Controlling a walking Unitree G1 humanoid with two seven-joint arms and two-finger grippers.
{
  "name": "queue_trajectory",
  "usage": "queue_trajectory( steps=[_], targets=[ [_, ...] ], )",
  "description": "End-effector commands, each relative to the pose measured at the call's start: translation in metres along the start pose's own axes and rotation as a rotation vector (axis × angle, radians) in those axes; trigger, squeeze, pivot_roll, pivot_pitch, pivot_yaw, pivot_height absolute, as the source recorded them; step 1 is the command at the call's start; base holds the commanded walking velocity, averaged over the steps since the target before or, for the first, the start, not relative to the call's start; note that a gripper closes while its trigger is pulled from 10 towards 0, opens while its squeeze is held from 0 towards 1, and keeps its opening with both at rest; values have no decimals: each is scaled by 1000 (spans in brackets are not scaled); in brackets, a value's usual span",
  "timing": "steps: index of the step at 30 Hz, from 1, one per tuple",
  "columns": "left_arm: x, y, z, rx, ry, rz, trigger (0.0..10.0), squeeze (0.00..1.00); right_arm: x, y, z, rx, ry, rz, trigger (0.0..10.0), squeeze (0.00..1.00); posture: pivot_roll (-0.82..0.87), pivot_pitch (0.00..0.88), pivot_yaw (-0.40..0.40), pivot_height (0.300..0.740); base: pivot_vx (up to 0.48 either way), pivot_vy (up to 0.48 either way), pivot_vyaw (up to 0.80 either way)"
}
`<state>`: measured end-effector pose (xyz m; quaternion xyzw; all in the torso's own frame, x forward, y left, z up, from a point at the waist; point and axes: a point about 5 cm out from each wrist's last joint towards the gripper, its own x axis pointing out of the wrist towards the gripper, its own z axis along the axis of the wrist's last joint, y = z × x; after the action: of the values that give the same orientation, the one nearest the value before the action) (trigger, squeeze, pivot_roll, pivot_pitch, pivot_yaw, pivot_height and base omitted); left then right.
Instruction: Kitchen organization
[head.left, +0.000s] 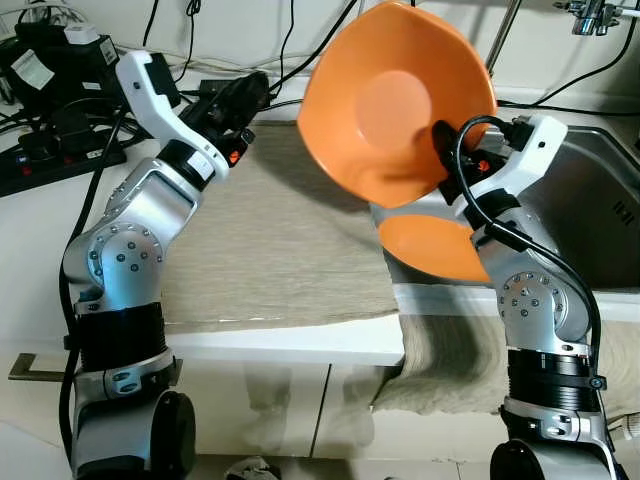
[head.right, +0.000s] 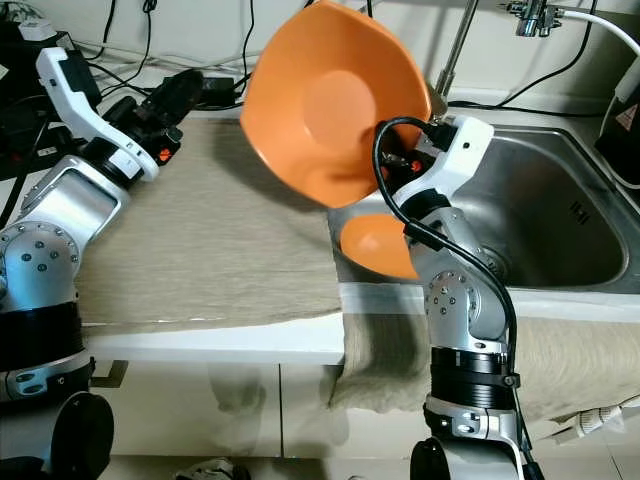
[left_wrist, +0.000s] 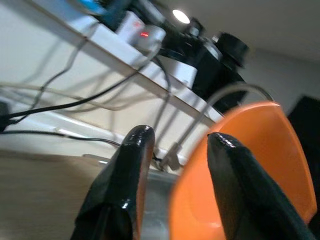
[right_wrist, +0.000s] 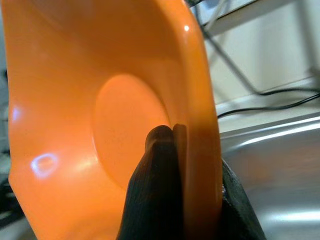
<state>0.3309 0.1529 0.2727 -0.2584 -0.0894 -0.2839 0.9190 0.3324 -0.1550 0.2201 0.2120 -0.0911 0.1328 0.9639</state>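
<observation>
Our right gripper (head.left: 447, 150) pinches the rim of the orange bowl (head.left: 390, 100), tilted on edge above the second orange bowl (head.left: 430, 245) in the sink (head.left: 600, 215). Our left gripper (head.left: 240, 100), fingers apart and empty, waits beyond the mat (head.left: 270, 250), farther from that landmark.

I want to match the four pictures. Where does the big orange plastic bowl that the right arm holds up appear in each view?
Left eye view: big orange plastic bowl at upper centre, tilted, above the beige cloth.
Right eye view: the bowl at upper centre-left, above a second orange bowl.
Left wrist view: the bowl beyond the left gripper.
Right wrist view: the bowl close up, its rim clamped by the right gripper.
Shared landmark: the steel sink.
</observation>
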Motion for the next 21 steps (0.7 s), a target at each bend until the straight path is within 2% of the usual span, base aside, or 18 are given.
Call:
queue_trajectory(
  steps=[1, 2, 3, 4, 7, 9, 11, 12, 13, 14, 18, 21],
  targets=[
    [-2, -12, 1, 65, 10, -90, 10000, 0, 1, -10, 13, -95, -40, -45, 0, 0, -61, 0, -11, 740, 0, 0, 0],
    [-2, -12, 1, 65, 10, -90, 10000, 0, 1, -10, 13, -95, -40, -45, 0, 0, -61, 0, -11, 740, 0, 0, 0],
    [-7, -17, -5, 181, 70, -139, 10000, 0, 2, -27, 19, -237, -12, -112, 0, 0, -62, 0, -10, 740, 0, 0, 0],
    [-7, -17, -5, 181, 70, -139, 10000, 0, 2, -27, 19, -237, -12, -112, 0, 0, -62, 0, -10, 740, 0, 0, 0],
    [-13, -19, -15, 308, 158, -167, 10000, 0, 2, -48, 29, -385, 22, -184, 0, 0, -70, 0, -6, 740, 0, 0, 0],
    [-17, -22, -19, 358, 201, -198, 10000, 0, 2, -60, 34, -451, 47, -223, 0, 0, -70, 0, -9, 740, 0, 0, 0],
    [-19, -25, -22, 373, 221, -224, 10000, 0, 2, -65, 35, -466, 58, -237, 0, 0, -70, 0, -10, 740, 0, 0, 0],
    [-22, -30, -26, 400, 257, -268, 10000, 0, 4, -71, 36, -485, 78, -254, 3490, 0, -68, 0, -13, 740, 0, 0, 0],
    [-24, -35, -31, 421, 296, -303, 10000, 0, 5, -76, 35, -510, 114, -264, 8745, 0, -67, 0, -14, 740, 0, 0, 0],
    [-26, -39, -37, 436, 335, -331, 10000, 0, 6, -81, 33, -544, 160, -268, 10000, 0, -67, 0, -15, 740, 0, 0, 0],
    [-28, -49, -52, 441, 407, -376, 10000, 0, 8, -97, 16, -639, 328, -279, 10000, 0, -61, 0, -20, 740, 0, 0, 0],
    [-26, -53, -62, 418, 441, -370, 10000, 0, 7, -107, 6, -641, 395, -313, 10000, 0, -61, 0, -20, 740, 0, 0, 0]
  ],
)
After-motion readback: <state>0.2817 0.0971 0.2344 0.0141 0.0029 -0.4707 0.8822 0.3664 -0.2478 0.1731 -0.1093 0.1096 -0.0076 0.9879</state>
